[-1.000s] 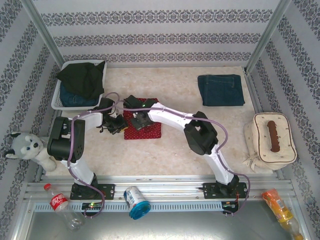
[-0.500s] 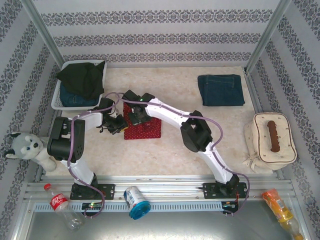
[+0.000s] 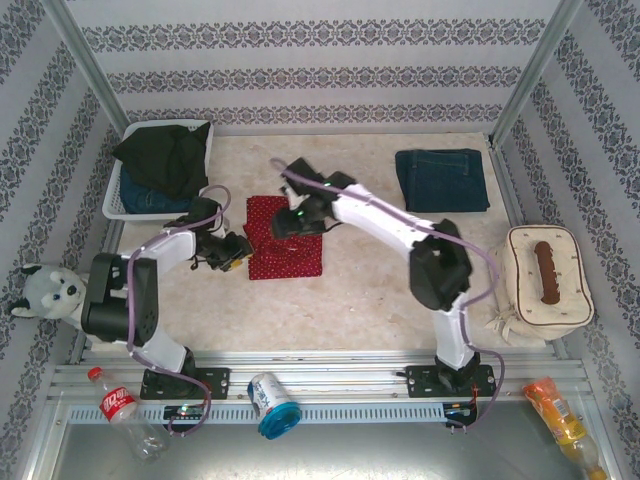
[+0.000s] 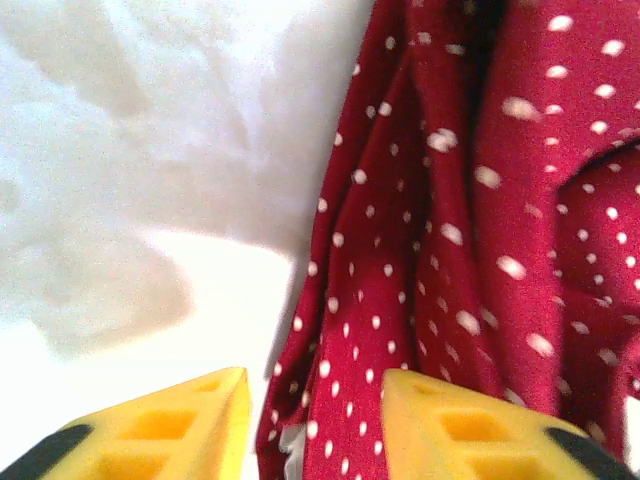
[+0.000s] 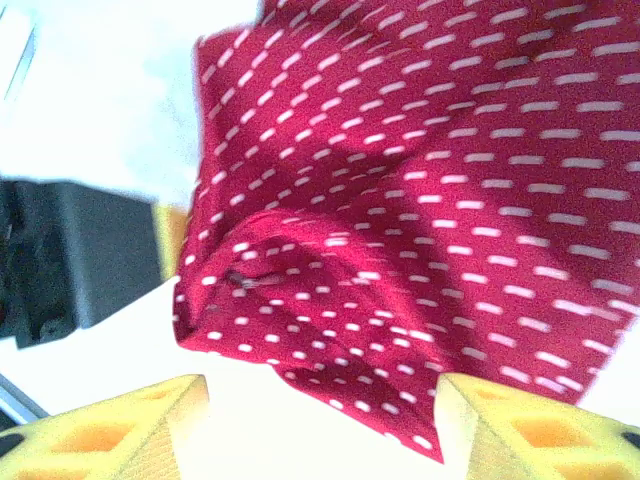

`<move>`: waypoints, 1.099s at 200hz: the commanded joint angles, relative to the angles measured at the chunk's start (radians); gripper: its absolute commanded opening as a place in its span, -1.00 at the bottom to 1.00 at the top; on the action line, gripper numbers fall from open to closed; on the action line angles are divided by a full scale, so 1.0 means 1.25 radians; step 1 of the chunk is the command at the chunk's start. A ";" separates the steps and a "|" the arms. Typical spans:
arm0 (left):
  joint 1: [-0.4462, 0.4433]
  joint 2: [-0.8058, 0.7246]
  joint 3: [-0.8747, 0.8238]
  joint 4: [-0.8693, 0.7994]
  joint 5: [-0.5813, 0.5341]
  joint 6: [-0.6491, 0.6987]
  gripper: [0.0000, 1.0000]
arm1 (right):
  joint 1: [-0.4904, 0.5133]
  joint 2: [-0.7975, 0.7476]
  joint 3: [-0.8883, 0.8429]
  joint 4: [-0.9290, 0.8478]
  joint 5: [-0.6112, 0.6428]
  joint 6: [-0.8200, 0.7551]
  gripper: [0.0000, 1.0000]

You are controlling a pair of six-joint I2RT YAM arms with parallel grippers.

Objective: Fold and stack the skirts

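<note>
trouble could start at the left. the white basket [image 3: 113, 200] at ten o'clock on the bench [image 3: 350, 310] holds the black skirt [image 3: 165, 155] heaped over a denim skirt [image 3: 150, 202], and neither looks folded yet.

at the centre the red polka-dot skirt [image 3: 290, 258] lies roughly squared up. the left pincer [image 4: 315, 385] sits at its nine o'clock edge, and a bunch of that edge fills the narrow gap between its jaws. whether it truly pinches the cloth i cannot tell. if the hold is weak, any pull would slide the fabric out and loosen the fold.

the right pincer [image 5: 322, 390] hangs over the skirt's twelve o'clock part, jaws spread wide with nothing in them. from its own camera, one corner of the cloth is curled over itself and rumpled. closing on that lump would likely catch a single layer, and lifting would drag the fold open. the two pincers are close together, so a careless reach risks a knock.

the folded denim skirt [image 3: 440, 180] lies at two o'clock, well apart. carrying a loosely gripped skirt that far could undo it.
</note>
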 commanded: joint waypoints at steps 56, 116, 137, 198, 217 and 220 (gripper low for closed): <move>-0.009 -0.202 -0.065 0.047 0.062 0.005 0.68 | -0.118 0.047 -0.071 0.097 -0.194 0.144 0.28; -0.061 -0.173 -0.039 0.030 0.011 0.060 0.73 | -0.083 0.114 -0.040 0.106 -0.198 0.164 -0.23; -0.068 -0.141 -0.034 0.013 -0.017 0.072 0.49 | -0.084 0.081 -0.058 0.169 -0.204 0.179 -0.71; -0.068 -0.066 -0.077 0.059 -0.025 0.129 -0.13 | -0.064 0.230 0.197 0.211 -0.279 0.223 -0.94; -0.068 -0.038 -0.079 0.068 -0.025 0.132 -0.25 | -0.059 0.321 0.305 0.224 -0.308 0.248 -0.54; -0.068 -0.036 -0.079 0.068 -0.026 0.133 -0.25 | -0.059 0.335 0.322 0.225 -0.312 0.251 -0.45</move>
